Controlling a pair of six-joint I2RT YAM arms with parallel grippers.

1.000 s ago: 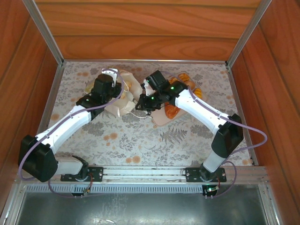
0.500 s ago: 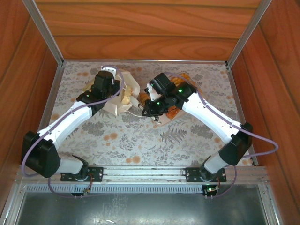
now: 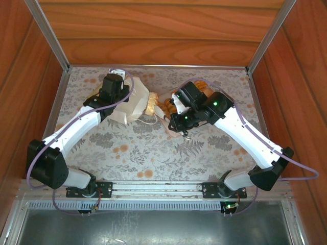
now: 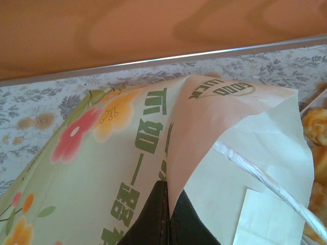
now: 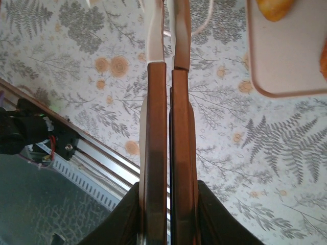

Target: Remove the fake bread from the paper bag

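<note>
The white paper bag [image 3: 134, 104] lies tipped at the back left, its mouth facing right. My left gripper [image 3: 120, 97] is shut on a folded edge of the paper bag [image 4: 127, 148], whose print shows green lettering and flowers. A white cord handle [image 4: 258, 176] runs past the mouth. Golden fake bread [image 3: 152, 104] shows at the mouth, and more pieces [image 4: 317, 127] lie just beyond it. My right gripper [image 3: 172, 124] hovers right of the mouth. In the right wrist view the right gripper [image 5: 168, 13] is slightly open over the table.
A beige tray [image 5: 291, 61] holding bread [image 3: 204, 88] sits right of the bag, under my right arm. Wooden walls and metal rails enclose the flowered tablecloth [image 3: 143, 148]. The near rail [image 5: 97, 153] runs behind my right gripper.
My right arm has swung to the right, away from the bag mouth, gripper still slightly open. The left gripper has shifted toward the back with the bag, and bread now shows at the mouth.
</note>
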